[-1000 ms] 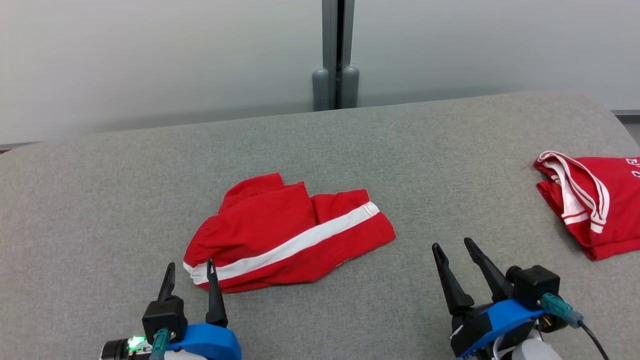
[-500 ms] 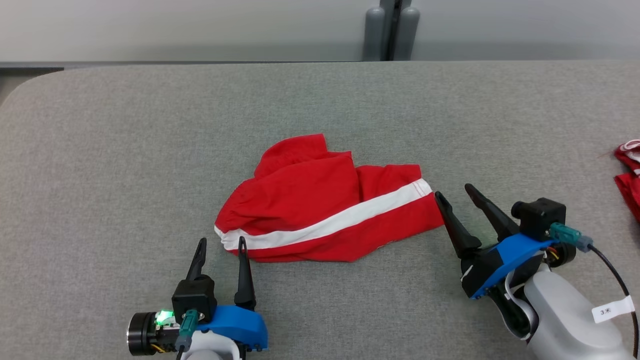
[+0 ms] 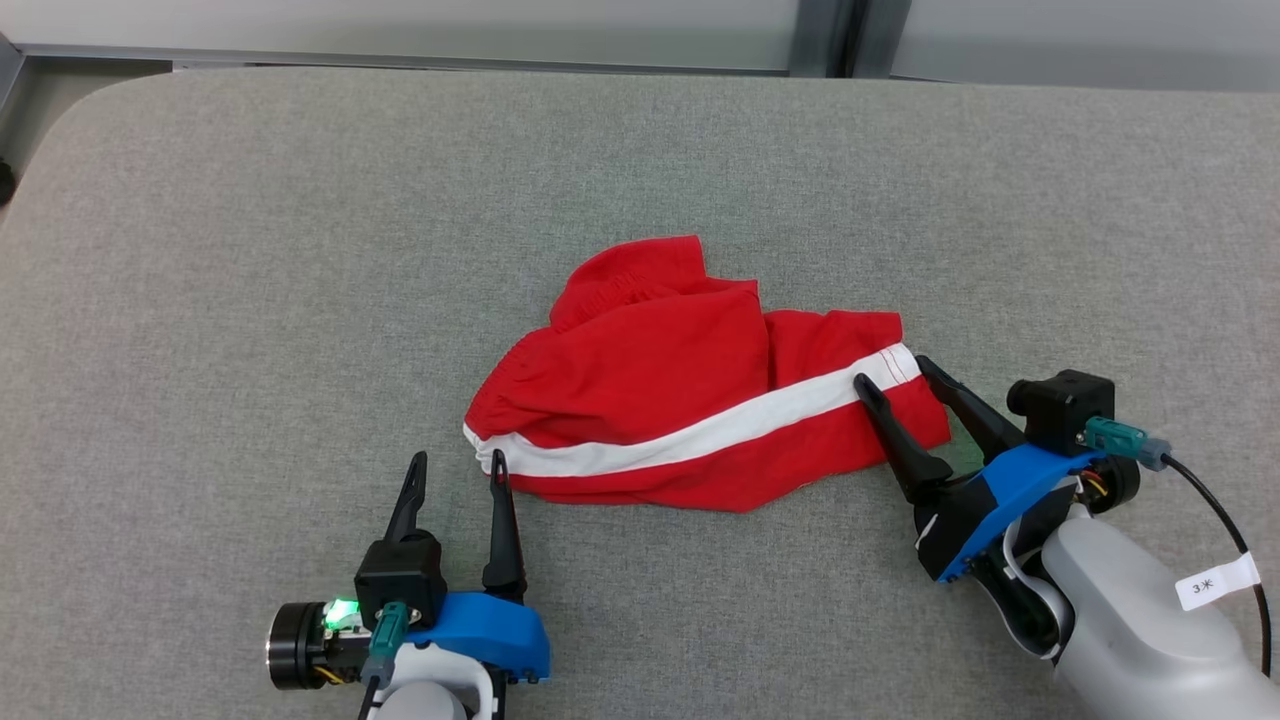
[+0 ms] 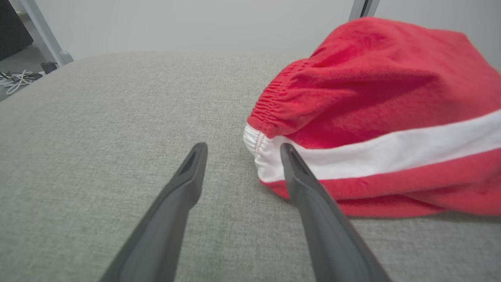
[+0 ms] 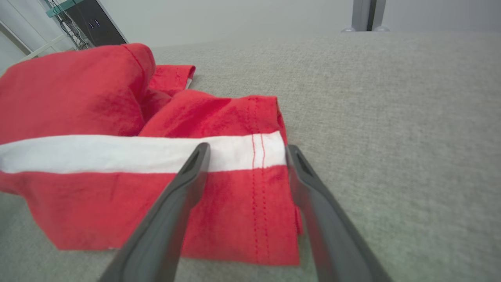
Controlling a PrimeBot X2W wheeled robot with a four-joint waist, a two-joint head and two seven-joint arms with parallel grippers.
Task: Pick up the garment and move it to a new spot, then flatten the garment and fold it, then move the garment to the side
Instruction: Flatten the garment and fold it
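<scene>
The garment point(image 3: 660, 390), red shorts with a white side stripe, lies crumpled in the middle of the grey padded table point(image 3: 250, 250). My left gripper point(image 3: 456, 469) stands open just left of the waistband corner point(image 4: 260, 137), its right finger touching or nearly touching the cloth. My right gripper point(image 3: 891, 373) is open over the hem end of the shorts point(image 5: 250, 156), one finger on the white stripe and the other at the hem's edge. Nothing is gripped.
The table's rounded left corner point(image 3: 60, 130) and far edge show at the top of the head view. A grey post point(image 5: 366, 15) stands behind the table. Dark equipment point(image 5: 98, 23) sits off to the far side.
The head camera has tilted down and shifted. My right gripper has moved in over the hem end of the shorts; the left has crept up beside the waistband corner. Both stayed open.
</scene>
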